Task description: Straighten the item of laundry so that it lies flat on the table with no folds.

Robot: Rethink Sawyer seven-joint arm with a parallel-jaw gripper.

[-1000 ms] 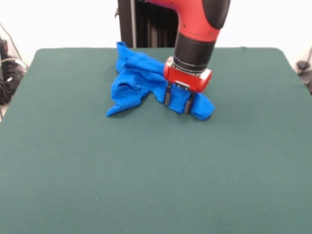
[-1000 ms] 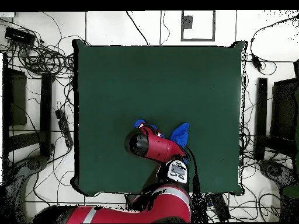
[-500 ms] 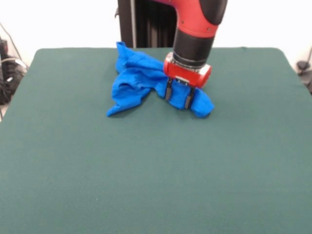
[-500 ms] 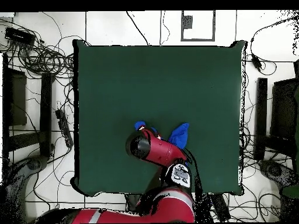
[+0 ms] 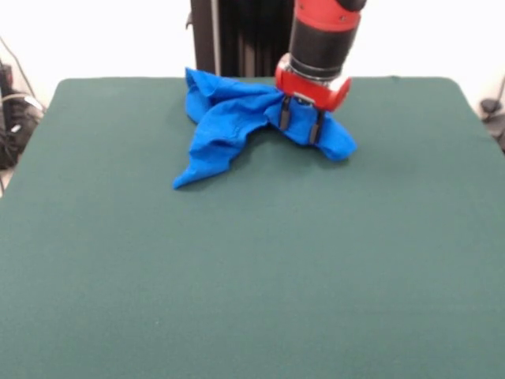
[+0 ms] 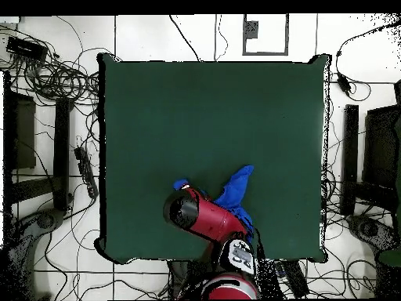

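Observation:
The item of laundry (image 5: 225, 126), a bright blue T-shirt, lies crumpled near the far edge of the dark green table (image 5: 252, 276). One corner trails toward the near left and a lobe hangs at the right. My gripper (image 5: 300, 125) comes down on the shirt's right part and is shut on a bunch of the cloth, which rises between its fingers (image 5: 285, 118). From overhead, only a blue tongue and a small blue piece of the laundry (image 6: 239, 185) show beside the red arm (image 6: 205, 217). The arm hides the gripper there.
The table's edge (image 6: 211, 259) on the robot's side runs close to the shirt. A black column (image 5: 237, 35) stands behind the table. Cables (image 6: 55, 74) and dark equipment (image 6: 384, 149) lie on the floor around it.
The gripper has moved toward the table's far edge and slightly up, dragging the shirt's right part with it. The left corner has stayed on the felt, so the cloth is drawn out longer.

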